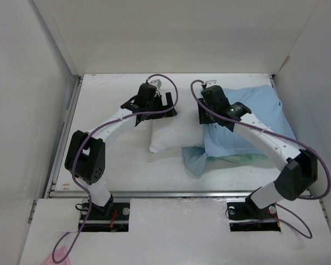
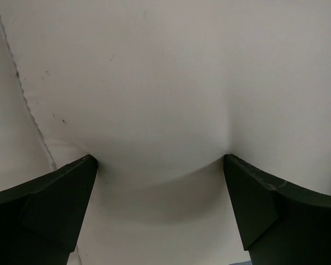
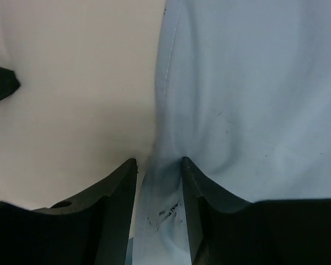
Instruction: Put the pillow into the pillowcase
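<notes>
The white pillow (image 1: pixel 171 135) lies mid-table, its right end beside or under the edge of the pillowcase (image 1: pixel 259 110); I cannot tell which. The pillowcase is light blue, with mint-green showing at its near edge. My left gripper (image 1: pixel 154 113) is at the pillow's far edge. In the left wrist view its jaws stand wide apart (image 2: pixel 160 160), with their tips pressed into the pillow (image 2: pixel 165 83), which bulges between them. My right gripper (image 1: pixel 212 121) is at the pillowcase's left edge. In the right wrist view it (image 3: pixel 159 161) is closing on a fold of blue pillowcase (image 3: pixel 254 99), with the pillow (image 3: pixel 71 110) to the left.
White enclosure walls stand on the left, back and right. A metal rail (image 1: pixel 182 193) runs along the table's front edge. Purple cables loop over both arms. A pink object (image 1: pixel 58 256) lies on the near left shelf.
</notes>
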You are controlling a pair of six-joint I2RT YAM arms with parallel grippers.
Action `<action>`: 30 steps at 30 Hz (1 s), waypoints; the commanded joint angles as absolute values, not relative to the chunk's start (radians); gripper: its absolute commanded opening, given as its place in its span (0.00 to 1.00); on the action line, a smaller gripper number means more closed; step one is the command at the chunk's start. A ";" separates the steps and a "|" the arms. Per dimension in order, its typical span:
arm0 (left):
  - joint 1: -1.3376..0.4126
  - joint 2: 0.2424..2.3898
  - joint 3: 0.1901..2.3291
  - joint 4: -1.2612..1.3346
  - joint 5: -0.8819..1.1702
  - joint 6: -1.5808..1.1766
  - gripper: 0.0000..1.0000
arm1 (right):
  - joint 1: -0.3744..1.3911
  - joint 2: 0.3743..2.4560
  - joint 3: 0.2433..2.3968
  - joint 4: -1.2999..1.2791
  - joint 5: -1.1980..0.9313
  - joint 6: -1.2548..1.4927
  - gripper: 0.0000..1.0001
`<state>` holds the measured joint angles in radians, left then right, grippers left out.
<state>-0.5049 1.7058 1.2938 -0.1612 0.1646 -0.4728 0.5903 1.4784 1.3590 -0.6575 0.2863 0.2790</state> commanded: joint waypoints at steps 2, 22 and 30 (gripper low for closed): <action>-0.511 1.716 1.272 -0.052 0.328 -0.456 0.88 | 0.589 1.505 1.416 -0.638 0.362 0.287 0.34; -0.655 1.680 1.319 0.123 0.617 -0.399 0.00 | 0.710 1.828 1.931 -0.511 -0.531 0.126 0.00; -0.655 1.536 1.226 0.186 0.575 -0.428 0.00 | 0.710 1.828 1.996 -0.482 -0.770 0.034 0.00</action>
